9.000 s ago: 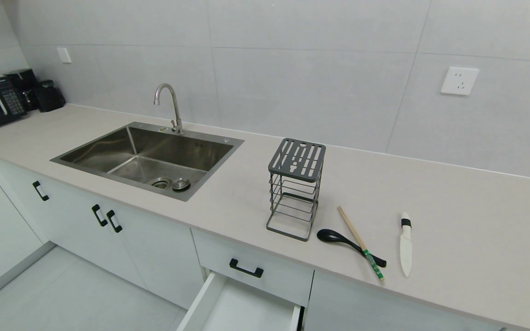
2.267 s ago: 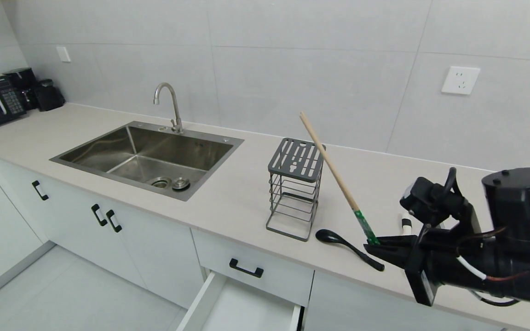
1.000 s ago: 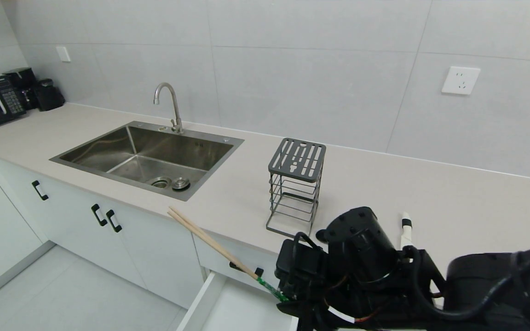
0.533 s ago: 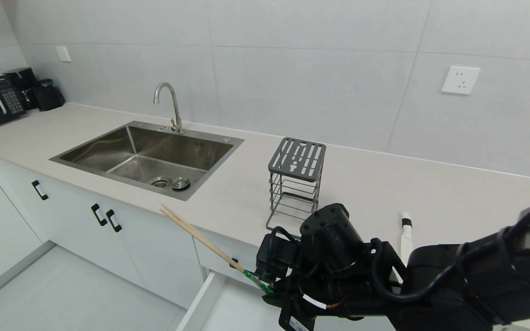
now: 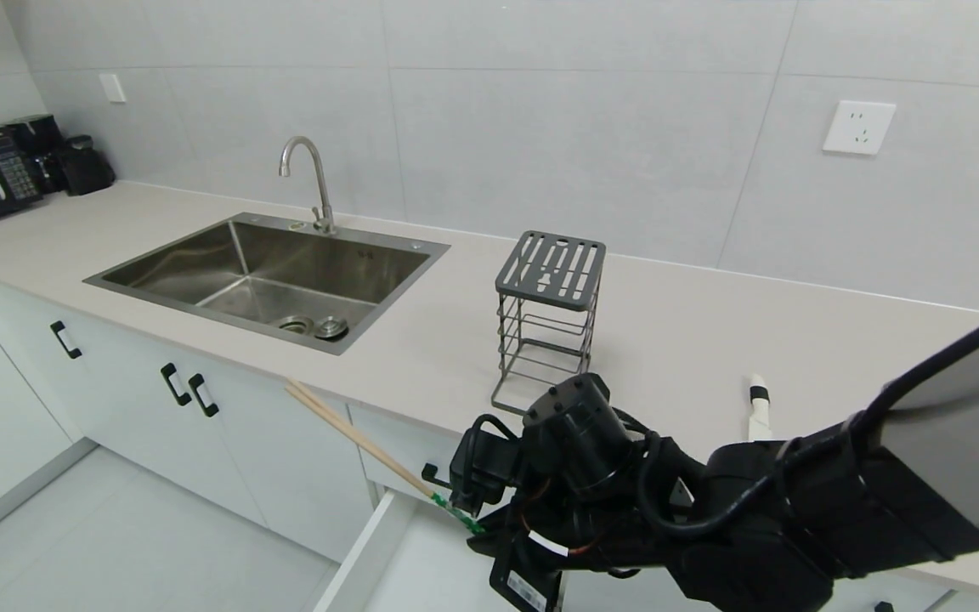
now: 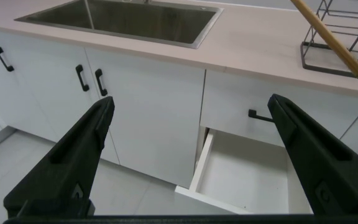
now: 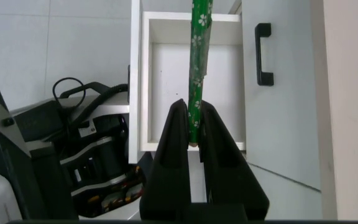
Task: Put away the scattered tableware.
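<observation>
Head view showed the right pincer clamped on the chopsticks by their green end above the open drawer, not yet released; the left pincer gaped empty. At four o'clock from the rack, the knife lay on the table, unstowed.

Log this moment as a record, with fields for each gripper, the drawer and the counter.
right gripper: shut on the chopsticks, gripping their green end
chopsticks: pair, green end above the open drawer, wooden ends slanting up to the robot's left
left gripper: open, holding nothing, facing the cabinets
drawer: pulled open under the counter
counter: rack upright; white knife lying to its right, partly hidden by the arm
</observation>
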Robot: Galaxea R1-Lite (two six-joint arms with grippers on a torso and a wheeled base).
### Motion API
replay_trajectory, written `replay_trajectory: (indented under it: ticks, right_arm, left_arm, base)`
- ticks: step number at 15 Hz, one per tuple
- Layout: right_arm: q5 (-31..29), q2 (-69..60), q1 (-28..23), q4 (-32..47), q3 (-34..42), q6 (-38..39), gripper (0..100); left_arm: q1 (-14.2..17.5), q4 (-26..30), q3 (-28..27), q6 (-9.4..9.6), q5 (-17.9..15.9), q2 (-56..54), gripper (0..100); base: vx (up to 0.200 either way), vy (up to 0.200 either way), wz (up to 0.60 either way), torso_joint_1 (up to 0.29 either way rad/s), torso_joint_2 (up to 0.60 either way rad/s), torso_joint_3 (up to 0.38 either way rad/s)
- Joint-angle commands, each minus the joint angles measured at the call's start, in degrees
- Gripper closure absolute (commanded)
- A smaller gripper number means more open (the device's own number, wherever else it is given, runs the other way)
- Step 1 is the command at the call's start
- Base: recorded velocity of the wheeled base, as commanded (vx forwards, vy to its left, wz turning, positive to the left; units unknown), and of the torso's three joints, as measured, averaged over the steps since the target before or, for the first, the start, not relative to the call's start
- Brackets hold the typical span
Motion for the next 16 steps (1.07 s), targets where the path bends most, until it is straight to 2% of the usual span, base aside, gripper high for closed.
replay_trajectory:
  ticks: [1,16]
  right_arm:
    - [0.14,1.79,-0.10,0.06,-2.16,0.03,100]
    - [0.14,3.81,0.16,0.23,-4.01,0.12,100]
  left_arm:
    - [0.00,-0.02,0.00,-0.01,0.01,0.07,0]
    - [0.00,-0.02,0.00,-0.01,0.01,0.07,0]
  base:
    - [0.000,0.000,0.00,-0.163,0.33,0.159]
    - [0.000,0.000,0.00,-0.153,0.30,0.147]
